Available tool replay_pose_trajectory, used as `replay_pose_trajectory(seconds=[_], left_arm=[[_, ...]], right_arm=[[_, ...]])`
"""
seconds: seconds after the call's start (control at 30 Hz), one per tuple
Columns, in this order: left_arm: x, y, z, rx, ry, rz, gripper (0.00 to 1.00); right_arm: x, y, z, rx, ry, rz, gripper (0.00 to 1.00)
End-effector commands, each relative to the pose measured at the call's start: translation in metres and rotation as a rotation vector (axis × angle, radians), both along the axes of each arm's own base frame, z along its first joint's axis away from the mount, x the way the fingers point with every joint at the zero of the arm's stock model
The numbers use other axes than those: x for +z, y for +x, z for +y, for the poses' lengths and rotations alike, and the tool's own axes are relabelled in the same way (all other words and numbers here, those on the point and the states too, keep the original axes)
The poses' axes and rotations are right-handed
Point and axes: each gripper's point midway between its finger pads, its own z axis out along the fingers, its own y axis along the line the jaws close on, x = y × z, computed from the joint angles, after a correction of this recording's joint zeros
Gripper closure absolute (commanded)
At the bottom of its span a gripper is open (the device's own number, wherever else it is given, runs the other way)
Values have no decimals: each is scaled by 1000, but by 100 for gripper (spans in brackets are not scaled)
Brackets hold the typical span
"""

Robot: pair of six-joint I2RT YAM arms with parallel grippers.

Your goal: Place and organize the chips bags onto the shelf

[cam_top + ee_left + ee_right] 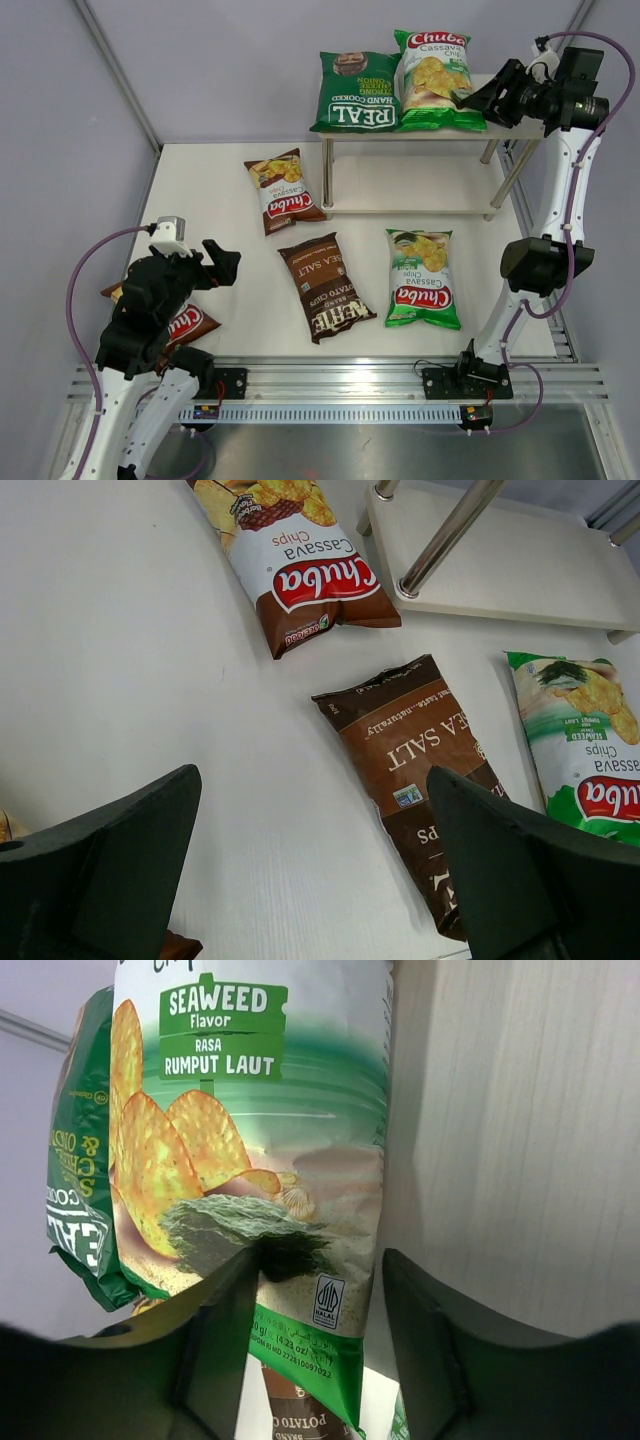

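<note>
The shelf (pixel 470 128) stands at the back right. On its top board lie the dark green REAL bag (pixel 355 95) and a light green Chuba bag (pixel 432 68), side by side. My right gripper (pixel 478 100) is open at that Chuba bag's right edge. In the right wrist view the Chuba bag's (pixel 260 1140) lower corner lies between the spread fingers (pixel 215 1330). On the table lie a brown-red Chuba bag (pixel 283 190), the Kettle bag (pixel 325 285) and a second light green Chuba bag (pixel 422 278). My left gripper (pixel 215 262) is open and empty above the table. A second brown-red Chuba bag (pixel 188 322) lies partly under the left arm.
The shelf's lower board (pixel 520 570) and a metal leg (pixel 445 535) show in the left wrist view, beyond the Kettle bag (pixel 420 770). The top board has bare wood (pixel 520 1140) to the right of the Chuba bag. Grey walls close in the table's left and back.
</note>
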Motion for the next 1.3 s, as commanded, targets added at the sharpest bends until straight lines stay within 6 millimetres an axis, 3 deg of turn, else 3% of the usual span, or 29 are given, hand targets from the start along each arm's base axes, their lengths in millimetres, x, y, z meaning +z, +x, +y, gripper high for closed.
replay_pose_trajectory(seconds=[0.0, 0.2, 0.3, 0.33, 0.5, 0.63, 0.77, 0.8, 0.83, 0.87, 0.9, 0.93, 0.97, 1.0, 1.03, 1.07, 1.1, 1.13, 1.17, 1.23, 1.27], left_arm=[[5, 3, -6, -32, -3, -32, 1], [4, 2, -6, -34, -3, -29, 1], [5, 3, -6, -32, -3, -34, 1], [5, 3, -6, -35, -4, -33, 1], [7, 2, -6, -33, -13, -37, 1], [17, 2, -22, -82, -98, -26, 1], [18, 8, -60, -227, -246, 16, 1], [19, 16, -70, -258, -284, -1, 1], [9, 25, -81, -258, -334, 62, 1], [6, 29, -89, -269, -348, 70, 1], [10, 26, -110, -316, -351, 71, 1], [-6, 33, -125, -310, -324, 128, 1], [-6, 42, -130, -251, -288, 110, 1], [-7, 29, -159, -316, -266, 121, 1], [2, 29, -173, -323, -285, 113, 1], [-13, 31, -192, -344, -273, 160, 1], [-4, 27, -214, -401, -320, 142, 1], [-3, 24, -229, -434, -360, 163, 1], [-20, 27, -246, -445, -354, 199, 1], [-15, 26, -277, -496, -397, 201, 1], [-25, 25, -299, -538, -400, 221, 1]], right_arm=[[14, -1, -3, -32, -58, -48, 38], [35, -9, -21, -129, -88, -86, 10], [48, -19, -26, -140, -75, -112, 8], [53, -21, -27, -146, -71, -122, 1], [75, -52, -32, -191, -97, -159, 1], [81, -77, -34, -312, -48, -174, 1], [104, -128, 4, -239, 133, -373, 1], [116, -158, 22, -186, 239, -520, 1], [115, -171, 25, -201, 289, -563, 1], [97, -179, 25, -226, 328, -544, 1], [89, -198, 28, -258, 320, -484, 1], [82, -205, 30, -272, 294, -440, 1], [76, -212, 32, -280, 281, -400, 0], [59, -223, 27, -346, 251, -333, 1], [51, -230, 30, -372, 238, -306, 1], [40, -235, 26, -418, 227, -278, 0], [30, -249, 18, -496, 200, -264, 1], [23, -255, 16, -513, 185, -258, 1], [18, -264, 15, -536, 165, -265, 1], [5, -273, 16, -524, 100, -241, 1], [3, -281, 22, -493, 81, -239, 1]])
